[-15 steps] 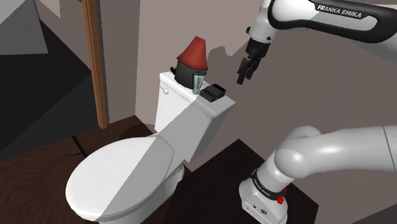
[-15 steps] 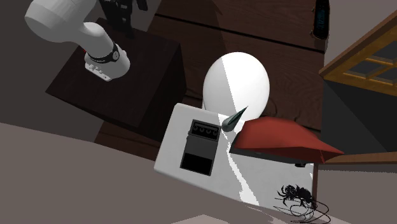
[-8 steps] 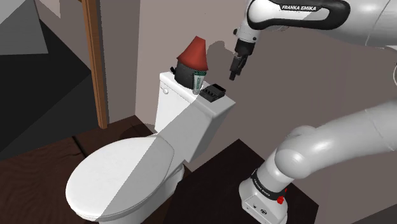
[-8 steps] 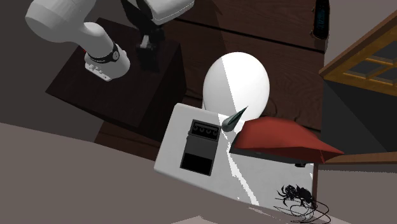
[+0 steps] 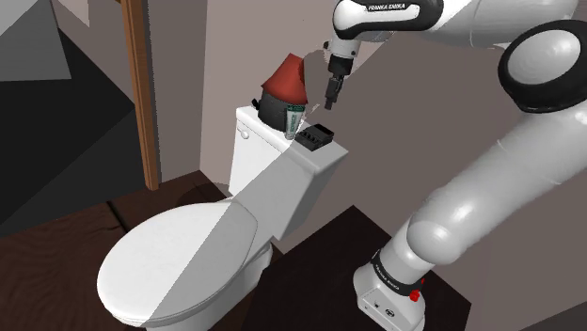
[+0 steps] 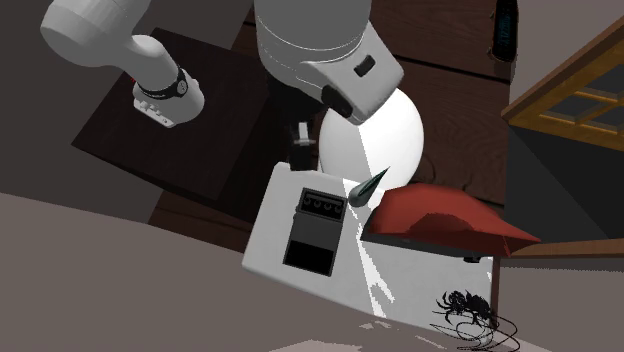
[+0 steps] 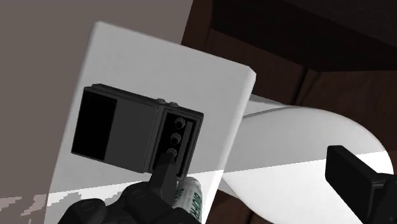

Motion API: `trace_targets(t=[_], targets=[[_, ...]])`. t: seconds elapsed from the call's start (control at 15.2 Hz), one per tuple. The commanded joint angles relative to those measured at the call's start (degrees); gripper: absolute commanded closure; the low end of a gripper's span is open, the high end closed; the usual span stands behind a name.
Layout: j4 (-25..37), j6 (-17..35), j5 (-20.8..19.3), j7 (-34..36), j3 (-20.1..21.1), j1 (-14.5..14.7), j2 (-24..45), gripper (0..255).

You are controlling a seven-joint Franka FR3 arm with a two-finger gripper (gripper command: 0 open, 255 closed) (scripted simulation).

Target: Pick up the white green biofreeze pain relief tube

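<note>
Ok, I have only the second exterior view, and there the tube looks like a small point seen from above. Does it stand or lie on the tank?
Observer: It stands. In the shoulder view the tube is upright on the toilet tank, between a red cone and a black box.
Operator: And is the gripper down on it?
Observer: No. The gripper hangs in the air over the black box, touching nothing.
Operator: Are its fingers open?
Observer: Yes, the wrist view shows the fingers standing apart, with nothing clasped.
</note>
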Motion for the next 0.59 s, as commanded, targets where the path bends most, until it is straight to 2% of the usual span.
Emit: trace_targets(t=[0.0, 0.53], targets=[[4.5, 0.5, 1.0, -3.4, -0.6, 0.0, 5.5, 0], [27.2, -3.1, 5.3, -15.6, -0.7, -2.3, 26.8, 0]])
